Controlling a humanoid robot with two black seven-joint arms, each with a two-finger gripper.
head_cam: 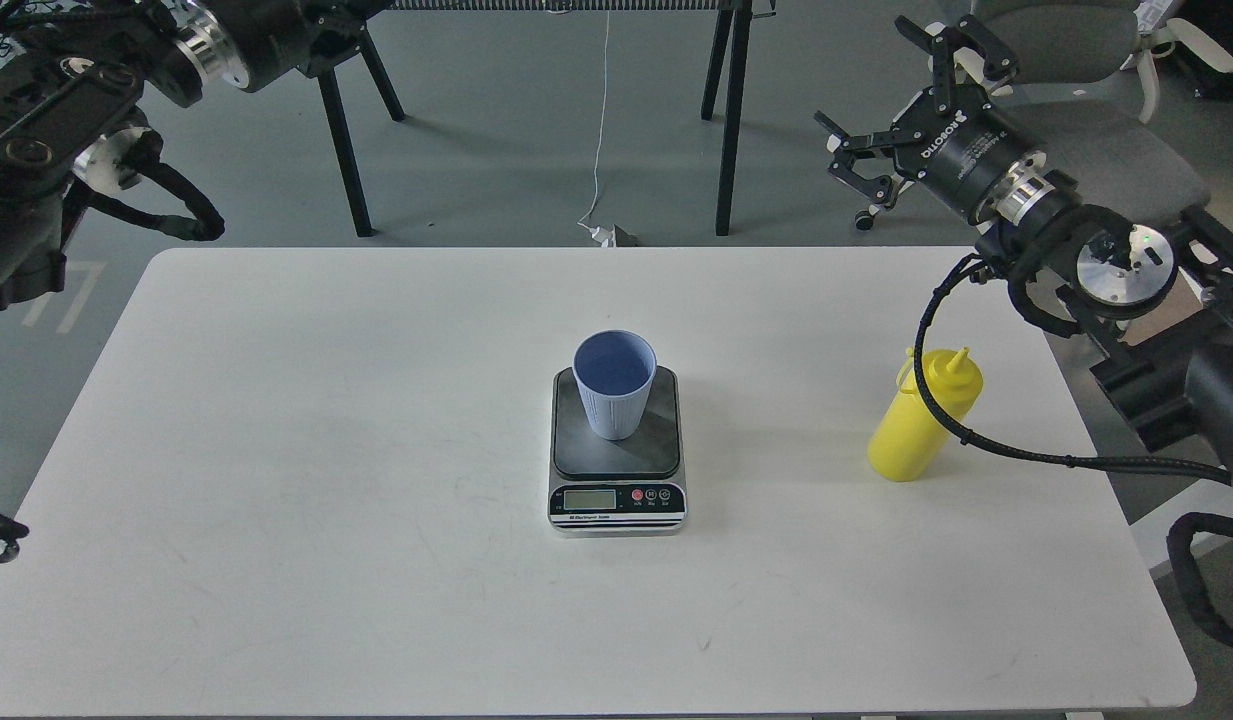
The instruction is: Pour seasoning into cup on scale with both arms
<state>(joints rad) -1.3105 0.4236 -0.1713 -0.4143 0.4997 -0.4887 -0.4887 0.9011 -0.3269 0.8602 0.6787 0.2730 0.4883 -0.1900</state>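
- Left claw: out of frame, state unknown.
- Cup [615, 383] upright on scale [617, 450], worktop [276, 420] centre, ready for pouring.
- Seasoning [921, 420] standing near right edge, ungrasped.
- Right claw [901, 105] spread open, empty, raised beyond far-right corner.

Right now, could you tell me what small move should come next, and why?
Probably lower the open right gripper toward the seasoning: the bottle stands untouched on the table, right of the cup on the scale.
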